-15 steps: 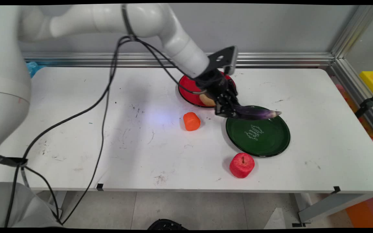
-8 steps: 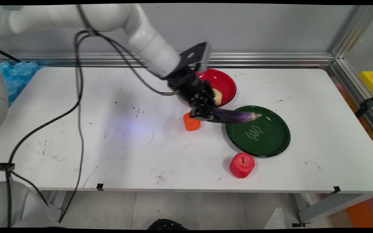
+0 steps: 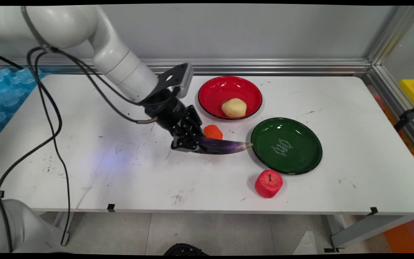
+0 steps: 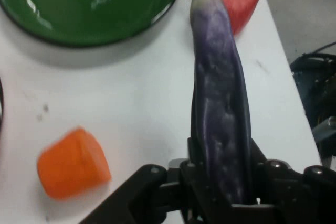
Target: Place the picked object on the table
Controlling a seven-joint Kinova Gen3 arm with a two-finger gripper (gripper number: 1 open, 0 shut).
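Eggplant point(image 3: 221, 146) — long, purple — is clamped at one end in the black gripper point(image 3: 185, 144), held level above the table point(image 3: 120, 180) near its middle, tip toward the green plate point(image 3: 300, 158). Keep it level to stop it slipping. Plate's white script is unreadable. Smaller: red plate point(image 3: 214, 90) holding a potato point(image 3: 234, 108), apple point(image 3: 268, 183) near the front edge, orange piece point(image 3: 212, 131) just beside the gripper.

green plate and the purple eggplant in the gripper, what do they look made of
Green plate: seemingly enamelled metal or glazed ceramic; it is glossy, with sharp light reflections, a dark rim and white lettering. Which of the two cannot be told.

Eggplant, held in the gripper: likely a plastic or rubber replica; its surface is dull and waxy, with mottled, faded purple and small pits.
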